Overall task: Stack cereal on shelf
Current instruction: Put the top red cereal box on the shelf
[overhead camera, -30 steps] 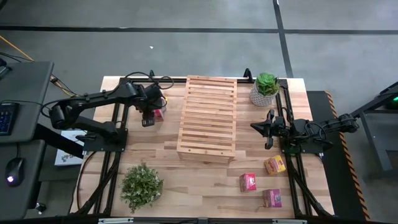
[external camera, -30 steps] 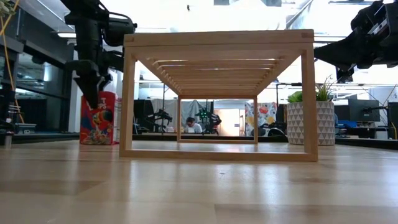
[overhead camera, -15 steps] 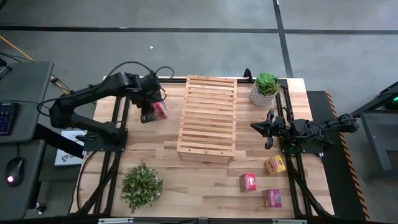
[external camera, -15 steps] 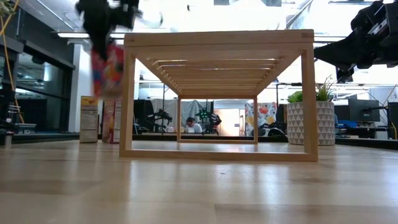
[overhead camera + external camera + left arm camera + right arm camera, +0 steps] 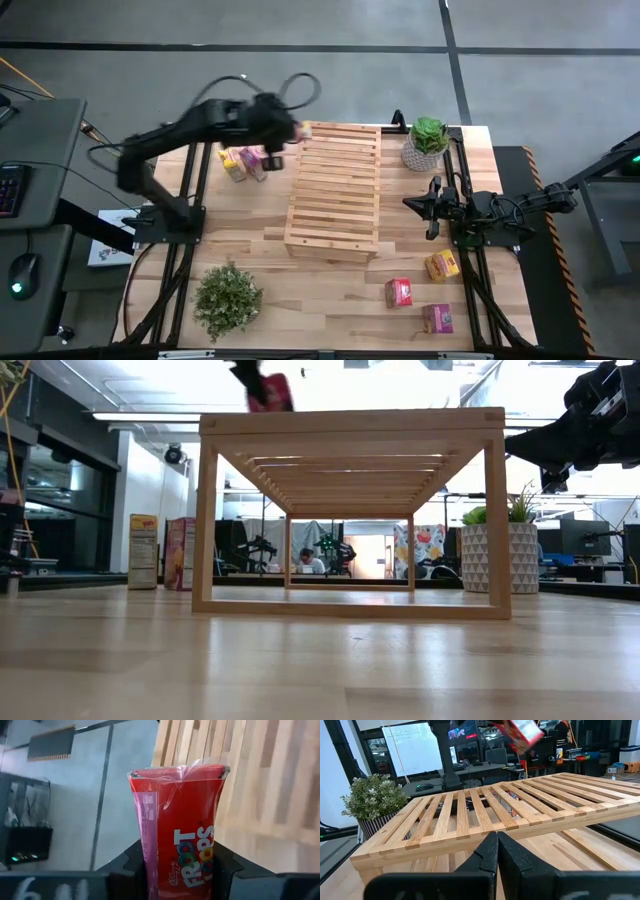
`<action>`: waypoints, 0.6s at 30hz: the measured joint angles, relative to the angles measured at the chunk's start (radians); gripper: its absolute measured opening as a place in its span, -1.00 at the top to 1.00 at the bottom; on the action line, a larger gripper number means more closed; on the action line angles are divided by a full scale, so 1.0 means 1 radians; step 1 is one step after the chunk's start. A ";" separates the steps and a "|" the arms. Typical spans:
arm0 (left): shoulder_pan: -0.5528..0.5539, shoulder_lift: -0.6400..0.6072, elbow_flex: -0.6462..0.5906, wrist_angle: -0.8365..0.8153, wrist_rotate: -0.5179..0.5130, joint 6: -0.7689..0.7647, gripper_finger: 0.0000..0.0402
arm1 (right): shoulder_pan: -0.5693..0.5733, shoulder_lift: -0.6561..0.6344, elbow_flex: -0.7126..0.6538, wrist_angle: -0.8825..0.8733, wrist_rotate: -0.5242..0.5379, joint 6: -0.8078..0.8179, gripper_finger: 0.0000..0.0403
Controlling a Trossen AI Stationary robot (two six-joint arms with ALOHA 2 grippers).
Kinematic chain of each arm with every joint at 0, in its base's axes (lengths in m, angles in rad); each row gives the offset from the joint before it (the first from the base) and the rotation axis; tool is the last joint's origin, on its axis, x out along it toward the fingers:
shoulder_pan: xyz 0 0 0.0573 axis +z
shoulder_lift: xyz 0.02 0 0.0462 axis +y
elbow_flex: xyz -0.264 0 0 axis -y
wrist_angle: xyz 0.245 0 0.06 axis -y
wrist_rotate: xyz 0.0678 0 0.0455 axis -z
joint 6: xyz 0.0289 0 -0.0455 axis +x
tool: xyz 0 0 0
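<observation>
My left gripper (image 5: 281, 131) is shut on a red Froot Loops cereal box (image 5: 182, 825) and holds it in the air over the far-left corner of the light-wood slatted shelf (image 5: 334, 190). The low view shows the box (image 5: 272, 390) above the shelf's top edge (image 5: 350, 420). A yellow box (image 5: 232, 166) and a pink box (image 5: 251, 160) stand upright on the table left of the shelf. Three more boxes (image 5: 399, 292) lie near the right near corner. My right gripper (image 5: 432, 206) waits shut, right of the shelf, and touches nothing. My left gripper (image 5: 182, 867) pinches the red box between its two fingers, one finger (image 5: 131, 862) on each side of the box's end nearest the wrist (image 5: 180, 870). The arm reaches from the table's left. The box is lifted clear, with its sealed far end (image 5: 177, 771) pointing away from the wrist.
A potted green plant (image 5: 428, 142) stands at the far right corner and a bushy plant (image 5: 228, 298) near the left near corner. The yellow box (image 5: 441, 265) and pink box (image 5: 437, 318) stand left of the shelf. Bare planks (image 5: 330, 300) lie in front of the shelf.
My left gripper has risen from the table left of the shelf and swung right and toward the far edge, to above the shelf's far-left corner. It has carried the red box, which stood on the table, clear into the air. The yellow and pink boxes now show.
</observation>
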 joint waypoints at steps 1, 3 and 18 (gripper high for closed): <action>0.002 0.046 0.042 -0.007 -0.007 0.021 0.39 | 0.000 0.000 0.000 0.000 0.000 0.000 1.00; 0.006 0.126 0.125 -0.020 -0.016 0.055 0.39 | 0.000 0.000 0.000 0.000 0.000 0.000 1.00; 0.093 0.357 0.293 -0.122 0.061 0.095 0.34 | 0.000 0.000 0.000 0.000 -0.003 0.000 1.00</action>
